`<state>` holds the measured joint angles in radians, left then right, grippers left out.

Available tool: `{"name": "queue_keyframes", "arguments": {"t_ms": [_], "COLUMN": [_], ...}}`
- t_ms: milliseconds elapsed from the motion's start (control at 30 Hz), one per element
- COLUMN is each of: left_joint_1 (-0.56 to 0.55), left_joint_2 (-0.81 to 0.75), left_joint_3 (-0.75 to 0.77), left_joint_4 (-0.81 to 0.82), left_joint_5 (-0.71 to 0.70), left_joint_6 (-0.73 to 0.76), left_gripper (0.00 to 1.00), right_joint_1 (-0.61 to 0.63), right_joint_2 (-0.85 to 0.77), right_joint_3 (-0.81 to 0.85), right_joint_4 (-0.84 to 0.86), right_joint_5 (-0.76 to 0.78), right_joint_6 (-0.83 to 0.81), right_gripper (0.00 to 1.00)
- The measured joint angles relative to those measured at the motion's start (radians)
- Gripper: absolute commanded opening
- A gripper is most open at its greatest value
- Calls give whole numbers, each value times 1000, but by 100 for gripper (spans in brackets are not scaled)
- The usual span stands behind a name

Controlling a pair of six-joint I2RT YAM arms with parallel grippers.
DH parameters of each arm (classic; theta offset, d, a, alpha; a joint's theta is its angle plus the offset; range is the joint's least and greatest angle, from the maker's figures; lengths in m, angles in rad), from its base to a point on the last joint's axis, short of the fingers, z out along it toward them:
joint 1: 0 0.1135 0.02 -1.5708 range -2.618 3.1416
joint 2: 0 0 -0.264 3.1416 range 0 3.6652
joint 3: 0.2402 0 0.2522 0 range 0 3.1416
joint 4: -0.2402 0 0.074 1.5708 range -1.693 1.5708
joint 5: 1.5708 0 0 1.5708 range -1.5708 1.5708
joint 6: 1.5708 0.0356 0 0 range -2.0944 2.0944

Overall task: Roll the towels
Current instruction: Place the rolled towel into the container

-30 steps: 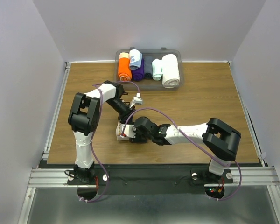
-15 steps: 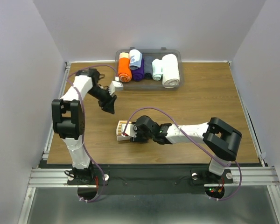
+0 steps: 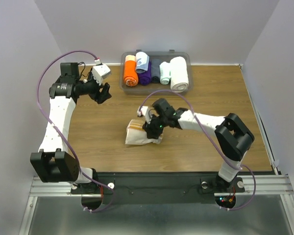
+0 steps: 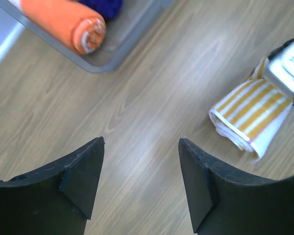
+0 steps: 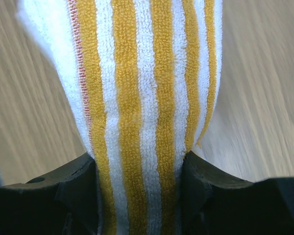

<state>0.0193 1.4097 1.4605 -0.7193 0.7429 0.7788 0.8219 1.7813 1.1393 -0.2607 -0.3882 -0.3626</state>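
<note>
Wood-grain table [image 3: 210, 107], white walls [image 3: 152, 24]; right fingers [image 5: 78, 196] pinch striped towel [image 5: 137, 98], left fingers [image 4: 78, 176] spread.

Robot test bench in a lab. A wood-topped table [image 3: 210, 98] is boxed in by plain white panels [image 3: 19, 73]. Two robot arms, left [image 3: 59, 117] and right [image 3: 206, 125], are bolted to a metal rail [image 3: 269, 185] at 6 o'clock. A clear bin [image 3: 157, 55] of rolled cloths [image 3: 179, 73] sits at 12 o'clock.

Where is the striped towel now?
Top view: the striped towel is being lifted off the table near its middle, pinched by the right gripper, in front of the tray.
</note>
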Motion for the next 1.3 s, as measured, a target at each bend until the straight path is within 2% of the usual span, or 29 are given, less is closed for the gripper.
{"name": "queue_keyframes", "arguments": {"t_ms": [200, 300, 400, 567, 633, 733, 867, 967, 1067, 1200, 1300], "left_joint_1": [0, 0, 0, 0, 0, 0, 0, 0, 0, 0, 0], "left_joint_2": [-55, -60, -79, -122, -147, -155, -160, -162, -162, -162, -162], "left_joint_3": [-80, -135, -185, -204, -209, -233, -285, -309, -320, -322, -327], "left_joint_4": [135, 178, 212, 246, 282, 314, 329, 334, 336, 339, 348], "left_joint_5": [10, 16, 18, 29, 41, 46, 45, 42, 39, 38, 38], "left_joint_6": [-152, -209, -258, -313, -340, -356, -364, -363, -362, -362, -362], "left_gripper": [75, 86, 87, 88, 88, 89, 89, 89, 89, 89, 89], "right_joint_1": [-187, -248, -298, -383, -442, -475, -503, -525, -543, -544, -539], "right_joint_2": [13, 13, 13, 51, 127, 203, 369, 469, 503, 498, 461], "right_joint_3": [118, 217, 319, 519, 670, 790, 969, 1045, 1054, 1045, 972], "right_joint_4": [-143, -184, -187, -192, -177, -221, -190, -190, -208, -202, -173], "right_joint_5": [-163, -198, -206, -158, -79, -18, 40, 42, 44, 39, 22], "right_joint_6": [183, 268, 344, 456, 507, 538, 581, 571, 484, 285, 91], "right_gripper": [1, 0, 0, 1, 1, 1, 1, 1, 1, 0, 1]}}
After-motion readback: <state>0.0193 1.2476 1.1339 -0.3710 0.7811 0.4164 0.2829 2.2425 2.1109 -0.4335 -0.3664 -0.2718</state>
